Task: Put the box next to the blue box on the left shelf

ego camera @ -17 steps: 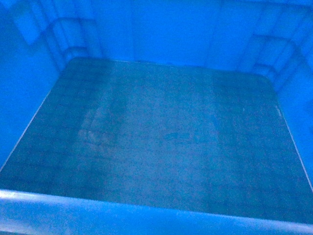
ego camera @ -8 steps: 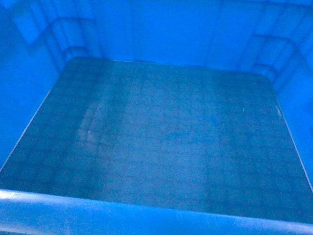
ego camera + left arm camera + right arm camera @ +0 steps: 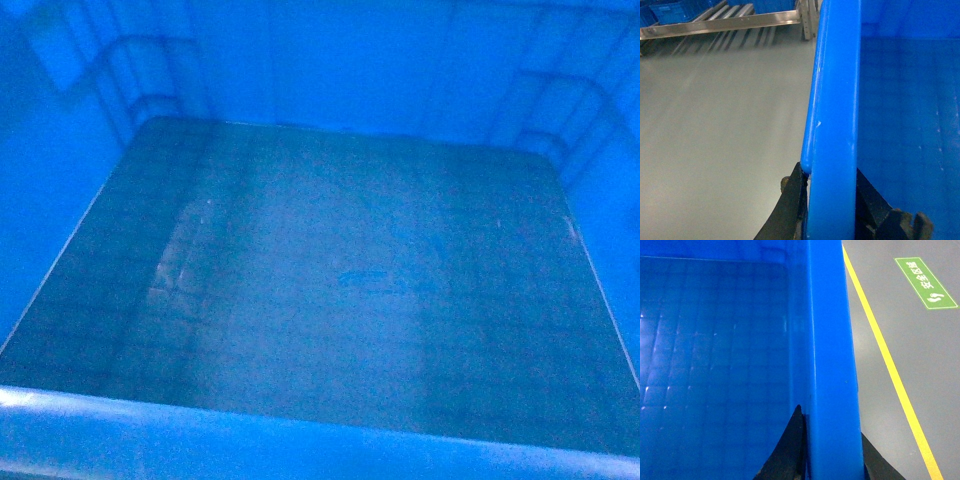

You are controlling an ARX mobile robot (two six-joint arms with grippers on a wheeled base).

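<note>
The box [image 3: 330, 300] fills the whole head view: its grid-embossed floor lies below the camera, with the near rim running along the bottom edge of the picture, the far wall across the top, and stepped ribbed corners at the far left and far right. Nothing lies on the floor of the box that can be made out; the blue cast blurs fine detail.

In the left wrist view the left pincer [image 3: 832, 210] is clamped on the box's left side rim, one dark finger [image 3: 790, 210] outside the wall and the other inside against the inner face, the thick blue rim standing up between them. Beyond the rim lies a bare grey floor [image 3: 725, 125], and at the far top left of it a metal roller rack [image 3: 725, 22] with other blue crates [image 3: 670, 11] behind it, well apart from the held box.

In the right wrist view the right pincer [image 3: 832, 450] is clamped likewise on the right side rim, a dark finger [image 3: 787, 450] on the inner side and the other just showing on the outer side. Beside the box on that side the grey floor carries a yellow line [image 3: 890, 370] running away from the camera, and farther off a green floor sign [image 3: 925, 282] with white characters and a footprint mark
</note>
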